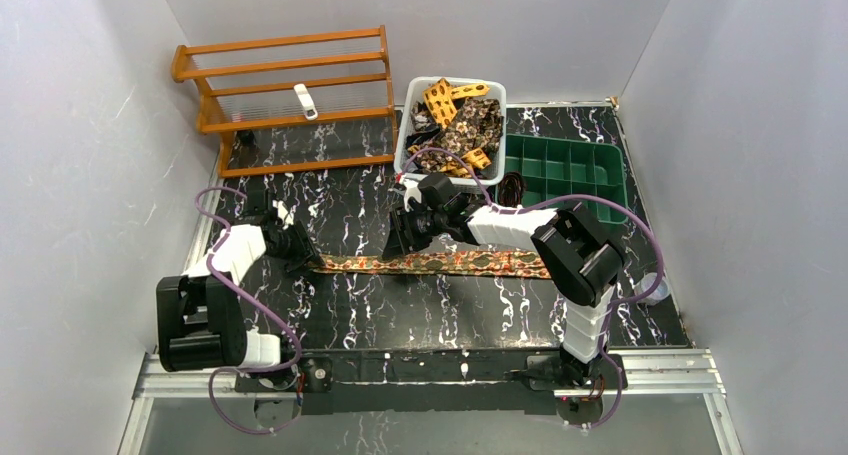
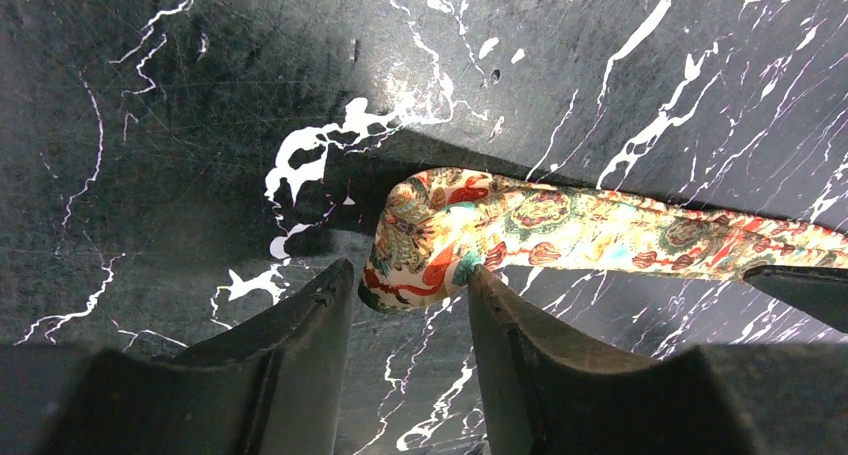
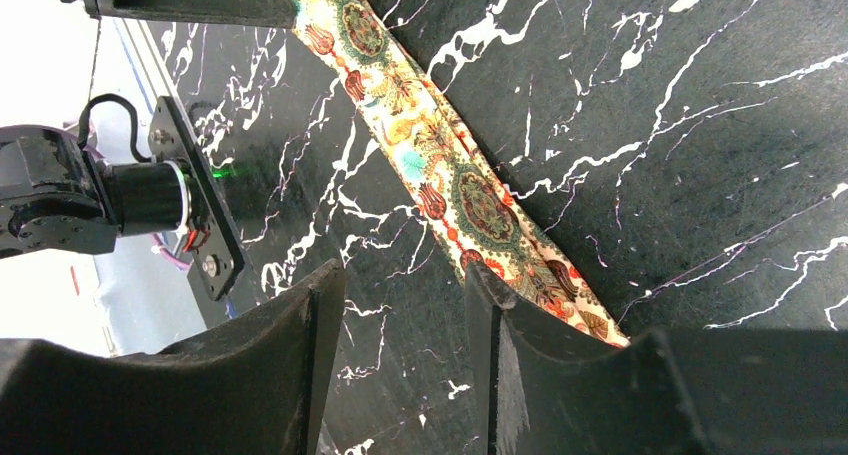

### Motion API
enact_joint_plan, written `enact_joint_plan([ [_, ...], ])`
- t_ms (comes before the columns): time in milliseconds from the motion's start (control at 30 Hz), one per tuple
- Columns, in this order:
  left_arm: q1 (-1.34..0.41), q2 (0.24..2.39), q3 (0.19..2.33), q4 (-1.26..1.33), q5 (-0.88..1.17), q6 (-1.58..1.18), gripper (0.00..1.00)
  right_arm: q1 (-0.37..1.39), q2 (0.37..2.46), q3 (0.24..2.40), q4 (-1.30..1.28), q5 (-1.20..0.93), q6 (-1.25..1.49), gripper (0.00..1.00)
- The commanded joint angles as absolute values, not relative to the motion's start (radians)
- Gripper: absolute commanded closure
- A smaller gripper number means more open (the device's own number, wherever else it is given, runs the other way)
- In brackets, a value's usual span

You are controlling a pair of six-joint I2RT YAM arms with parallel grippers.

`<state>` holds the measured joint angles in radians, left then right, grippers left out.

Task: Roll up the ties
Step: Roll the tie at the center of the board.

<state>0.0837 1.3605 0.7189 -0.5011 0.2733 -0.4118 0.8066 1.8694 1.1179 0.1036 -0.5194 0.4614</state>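
Patterned red-orange tie (image 1: 450, 264) lies stretched flat on the black marbled table (image 1: 400, 315); the left gripper (image 1: 300, 258) is bent low at its left end, the right gripper (image 1: 400, 243) angled down mid-length. Left wrist: jaws parted, the tie's folded end between their tips. Right wrist: jaws spread, tie passing beneath one jaw.

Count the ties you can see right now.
3 at least: one patterned tie flat on the table, a yellow tie and a brown tie heaped in the white bin; others may hide beneath.
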Motion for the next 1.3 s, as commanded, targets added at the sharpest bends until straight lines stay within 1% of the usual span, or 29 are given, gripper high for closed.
enact_joint_plan([
  [0, 0.084, 1.363, 0.741, -0.505, 0.287, -0.392, 0.57, 0.810, 1.844, 1.127, 0.089, -0.535, 0.469, 0.45],
  [167, 0.084, 1.375, 0.745, -0.473, 0.278, -0.380, 0.55, 0.810, 1.850, 1.131, 0.076, -0.545, 0.478, 0.46],
  [300, 0.084, 1.395, 0.753, -0.442, 0.328, -0.349, 0.55, 0.810, 1.853, 1.131, 0.067, -0.559, 0.488, 0.46],
  [467, 0.084, 1.428, 0.749, -0.437, 0.328, -0.347, 0.66, 0.810, 1.856, 1.128, 0.055, -0.564, 0.491, 0.47],
  [767, 0.084, 1.390, 0.756, -0.419, 0.308, -0.319, 0.86, 0.810, 1.889, 1.175, 0.005, -0.553, 0.499, 0.49],
  [867, 0.084, 1.361, 0.763, -0.419, 0.312, -0.314, 0.89, 0.811, 1.907, 1.210, -0.040, -0.523, 0.502, 0.52],
  [933, 0.084, 1.332, 0.760, -0.420, 0.317, -0.318, 0.91, 0.813, 1.922, 1.238, -0.055, -0.512, 0.508, 0.55],
  [967, 0.084, 1.319, 0.758, -0.420, 0.316, -0.322, 0.93, 0.817, 1.931, 1.259, -0.060, -0.504, 0.515, 0.58],
  [1100, 0.084, 1.267, 0.750, -0.426, 0.306, -0.344, 0.99, 0.846, 1.968, 1.324, -0.074, -0.464, 0.547, 0.64],
  [1267, 0.084, 1.223, 0.753, -0.448, 0.279, -0.356, 1.00, 0.883, 2.019, 1.410, -0.075, -0.421, 0.578, 0.71],
])
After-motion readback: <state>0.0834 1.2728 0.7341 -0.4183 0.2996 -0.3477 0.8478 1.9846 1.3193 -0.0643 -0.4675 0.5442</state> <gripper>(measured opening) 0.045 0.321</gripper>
